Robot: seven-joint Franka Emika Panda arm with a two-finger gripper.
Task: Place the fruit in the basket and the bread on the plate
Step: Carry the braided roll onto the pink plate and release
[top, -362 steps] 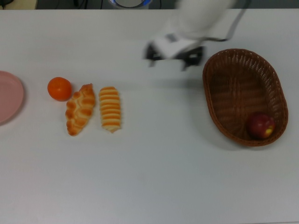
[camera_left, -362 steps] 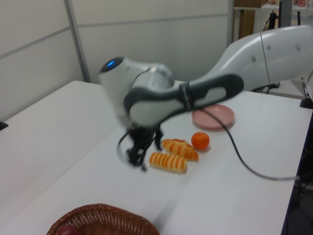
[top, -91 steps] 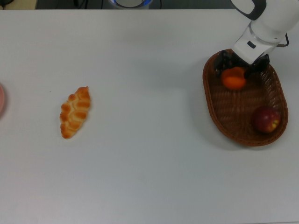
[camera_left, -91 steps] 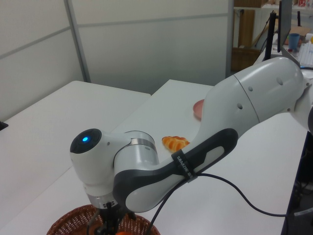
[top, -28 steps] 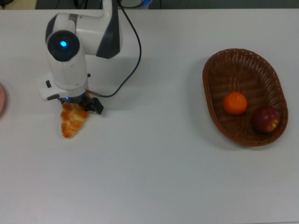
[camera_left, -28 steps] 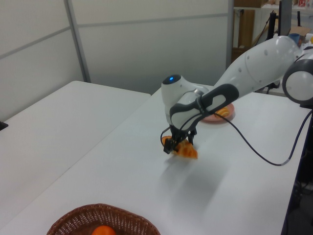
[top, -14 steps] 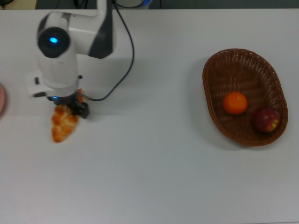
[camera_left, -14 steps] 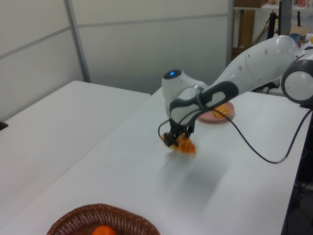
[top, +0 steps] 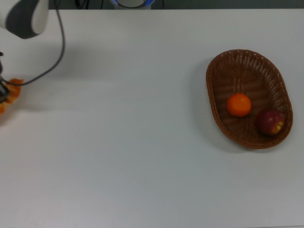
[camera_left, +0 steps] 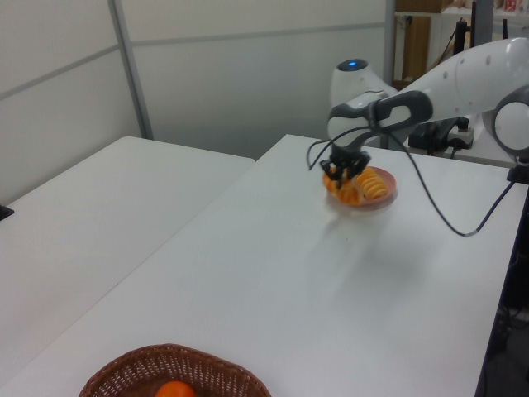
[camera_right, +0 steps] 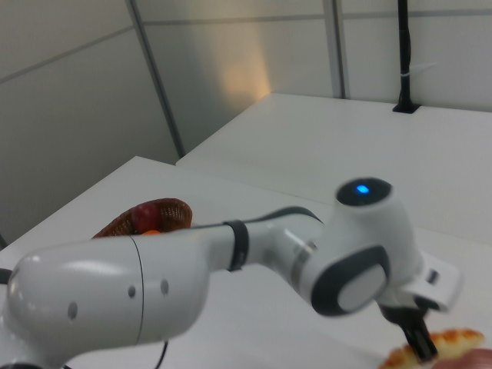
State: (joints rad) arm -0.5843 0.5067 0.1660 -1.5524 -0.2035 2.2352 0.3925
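Gripper [camera_left: 343,173] clamped on braided loaf [camera_left: 340,187], above pink plate [camera_left: 382,201] w/ striped loaf [camera_left: 373,184], at table's far edge.

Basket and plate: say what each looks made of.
The basket looks like woven wicker, brown and matt: the weave ribs show across its wall and rim. The plate looks like smooth pink plastic or glazed ceramic, even in colour with a plain raised rim; which one is unclear.
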